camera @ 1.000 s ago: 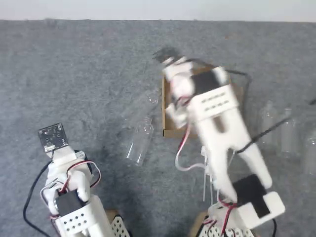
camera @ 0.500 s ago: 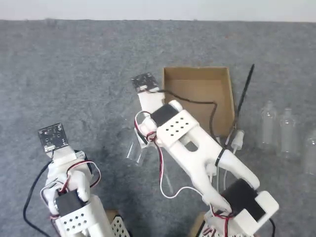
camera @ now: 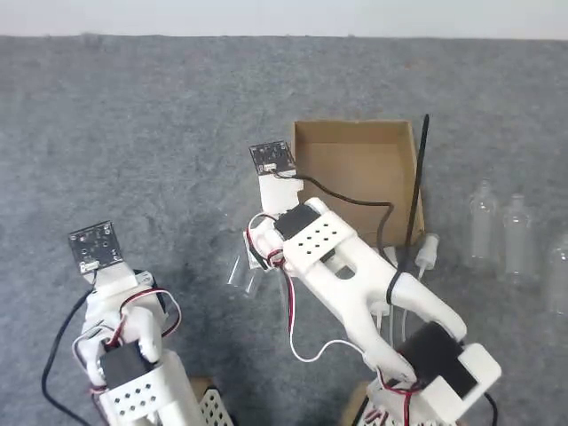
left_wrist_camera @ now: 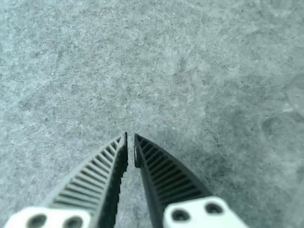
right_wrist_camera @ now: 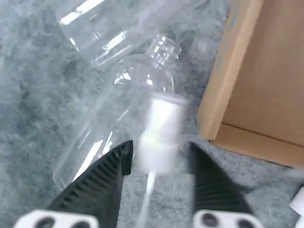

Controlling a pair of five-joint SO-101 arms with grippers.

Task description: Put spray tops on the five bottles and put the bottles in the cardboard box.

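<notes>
Right gripper (right_wrist_camera: 159,151): jaws opening around a white spray top (right_wrist_camera: 160,130), thin tube hanging down between the fingers.
Spray top: loose between the jaws, close over the shoulder of a clear bottle (right_wrist_camera: 107,142) lying on its side, near its open neck.
Second bottle (right_wrist_camera: 111,28): also lying down, touching the first.
Cardboard box (right_wrist_camera: 251,85): open, just beside both necks.
Left gripper (left_wrist_camera: 130,142): jaws pressed almost together, low over the grey carpet (left_wrist_camera: 199,66), well apart from the bottles.
Spare spray top (camera: 428,251): on the carpet by the box corner.

Left arm (camera: 124,346) folded near its base, left gripper (left_wrist_camera: 130,140) closed, pointing down; right arm (camera: 355,280) stretched forward, right gripper (right_wrist_camera: 159,147) opening around a spray top (right_wrist_camera: 160,130)
</notes>
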